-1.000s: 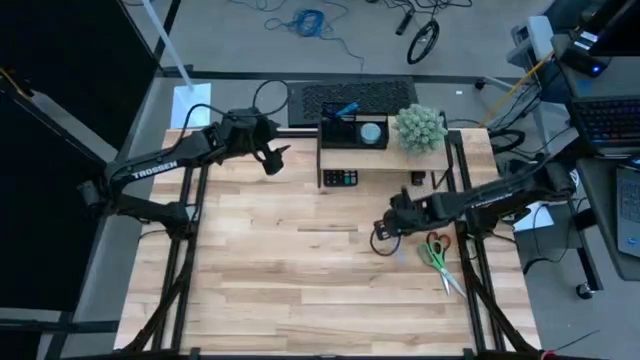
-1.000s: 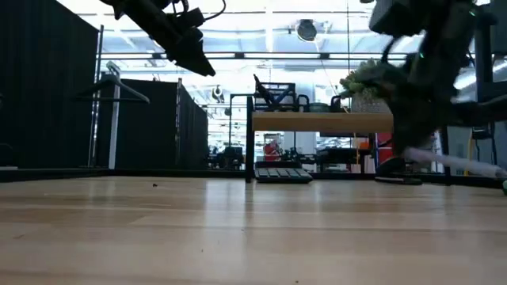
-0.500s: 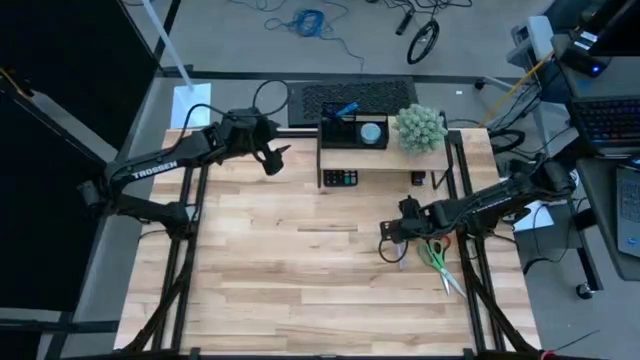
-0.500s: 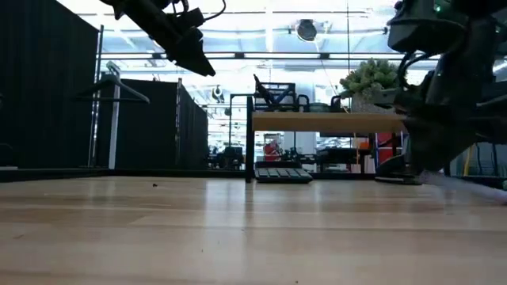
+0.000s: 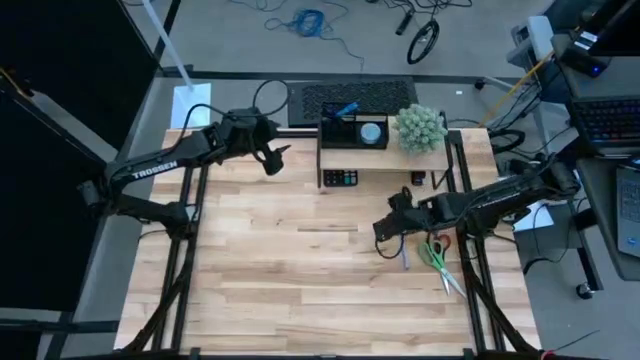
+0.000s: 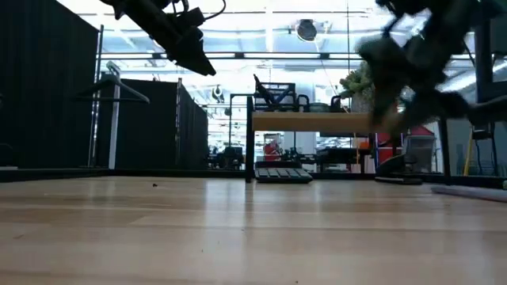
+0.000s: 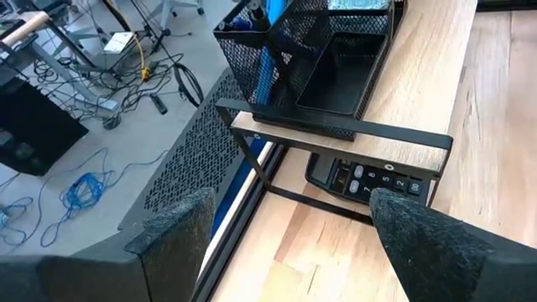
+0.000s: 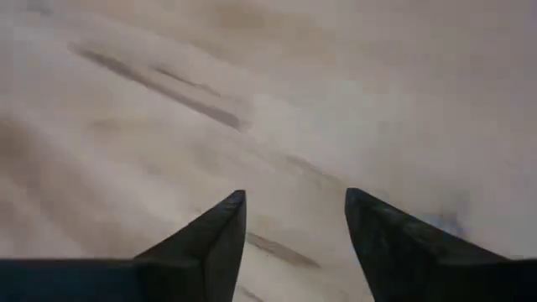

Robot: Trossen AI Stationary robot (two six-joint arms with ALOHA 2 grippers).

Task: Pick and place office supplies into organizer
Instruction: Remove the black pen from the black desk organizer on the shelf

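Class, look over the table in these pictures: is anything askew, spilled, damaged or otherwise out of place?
Nothing looks spilled or damaged. The scissors and a pen lie loose on the table near the open right gripper, not yet in the organizer on the wooden riser.

Wooden table (image 5: 280, 270): scissors (image 5: 437, 255), pen (image 5: 403, 257), riser (image 5: 383, 150).

Landmark: the wooden riser (image 5: 380, 152) stood at the table's far edge.
Organizer (image 5: 353, 132): sat on the riser.
Scissors (image 5: 437, 256): lay well in front of the riser.
Right gripper (image 5: 384, 231): hovered just beside the scissors.
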